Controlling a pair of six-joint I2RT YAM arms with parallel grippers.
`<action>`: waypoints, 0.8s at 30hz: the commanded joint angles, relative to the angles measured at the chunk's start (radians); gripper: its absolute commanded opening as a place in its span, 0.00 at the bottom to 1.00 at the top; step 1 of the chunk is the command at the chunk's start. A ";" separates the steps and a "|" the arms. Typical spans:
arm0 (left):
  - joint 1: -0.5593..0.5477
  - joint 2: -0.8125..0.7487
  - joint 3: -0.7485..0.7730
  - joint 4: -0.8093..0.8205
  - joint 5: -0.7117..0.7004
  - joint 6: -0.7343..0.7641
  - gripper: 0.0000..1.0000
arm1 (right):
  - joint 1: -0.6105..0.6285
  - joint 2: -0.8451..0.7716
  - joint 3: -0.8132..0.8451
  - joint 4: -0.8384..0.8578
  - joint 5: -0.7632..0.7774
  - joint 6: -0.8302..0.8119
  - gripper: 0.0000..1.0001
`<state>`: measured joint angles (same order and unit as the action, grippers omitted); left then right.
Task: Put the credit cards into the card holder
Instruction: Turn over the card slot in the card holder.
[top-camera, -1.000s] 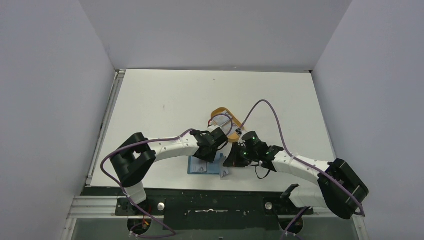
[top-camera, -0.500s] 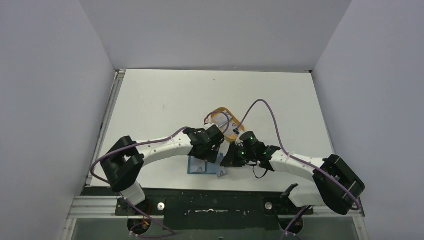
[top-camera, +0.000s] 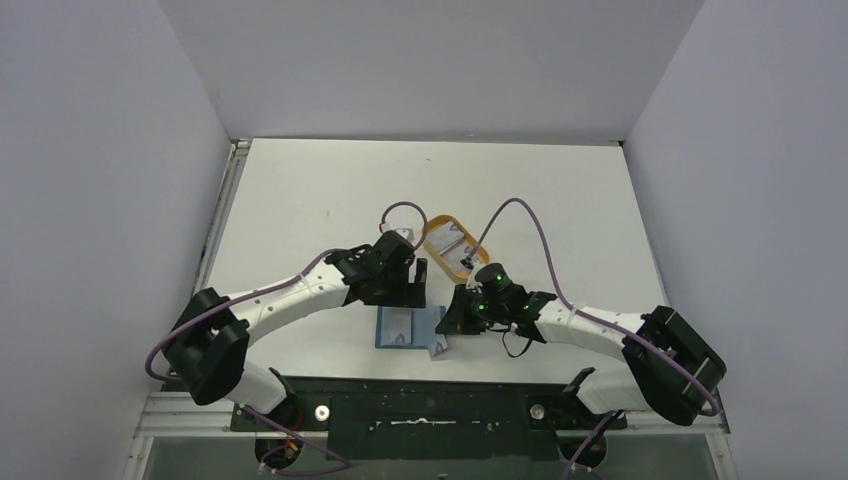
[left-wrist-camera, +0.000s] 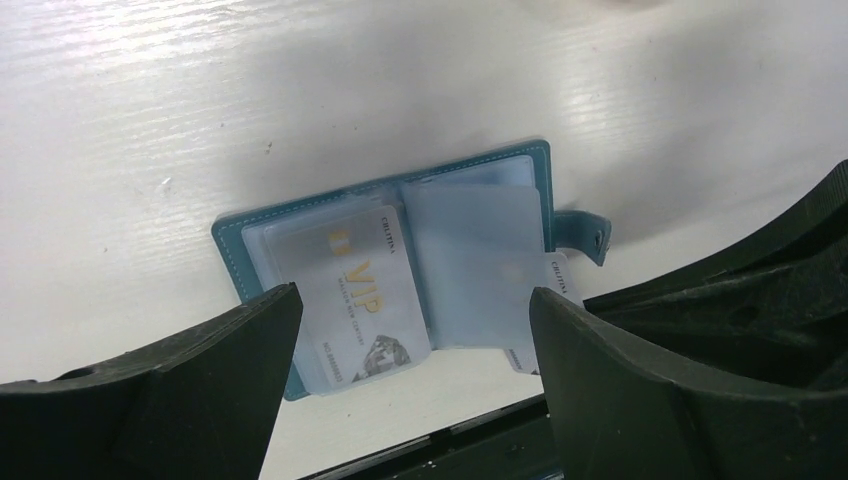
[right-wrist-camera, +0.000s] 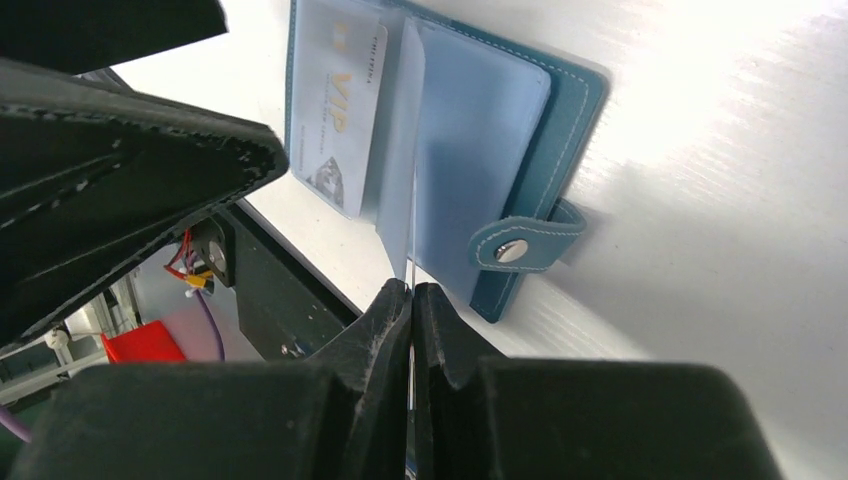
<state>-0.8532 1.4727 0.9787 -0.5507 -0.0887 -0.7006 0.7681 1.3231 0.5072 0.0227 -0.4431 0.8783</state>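
White worktop (top-camera: 330, 200), pale grey walls on three sides.

- Right end effector (right-wrist-camera: 411, 296): fingers closed on a thin pale sheet seen edge-on, running up toward the centre fold of the holder. Judged to be a credit card, the held card (right-wrist-camera: 411, 180): the left wrist view shows printed card stock beside the snap tab (right-wrist-camera: 520, 245). A clear pocket leaf cannot be ruled out.
- Left end effector (left-wrist-camera: 412, 300): fingers spread wide, nothing between them, hanging above the holder.
- Card holder (top-camera: 408, 326): lies open and flat at the lower centre of the top view, teal cover down, clear pockets up.
- VIP card (left-wrist-camera: 365, 300): sits in the left-hand pocket; its lower end may stick out a little, hard to tell.
- Right-hand pocket (left-wrist-camera: 475, 260): looks empty.
- Orange tray (top-camera: 432, 223): just above the holder in the top view; pale cards (top-camera: 453, 243) lie in it.

Progress, as judged: one card in, one at the pocket and not yet inserted, the tray's cards left to do.
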 joint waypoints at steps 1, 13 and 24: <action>0.037 -0.002 -0.010 0.148 0.137 -0.016 0.83 | 0.012 0.013 0.052 0.087 -0.005 0.004 0.00; 0.057 0.060 0.010 0.195 0.191 -0.009 0.83 | 0.026 0.030 0.078 0.092 -0.012 -0.006 0.00; 0.074 0.087 -0.027 0.198 0.188 -0.016 0.57 | 0.026 0.016 0.073 0.069 -0.007 -0.015 0.00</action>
<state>-0.7956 1.5749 0.9558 -0.3977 0.0948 -0.7219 0.7872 1.3411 0.5442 0.0566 -0.4534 0.8776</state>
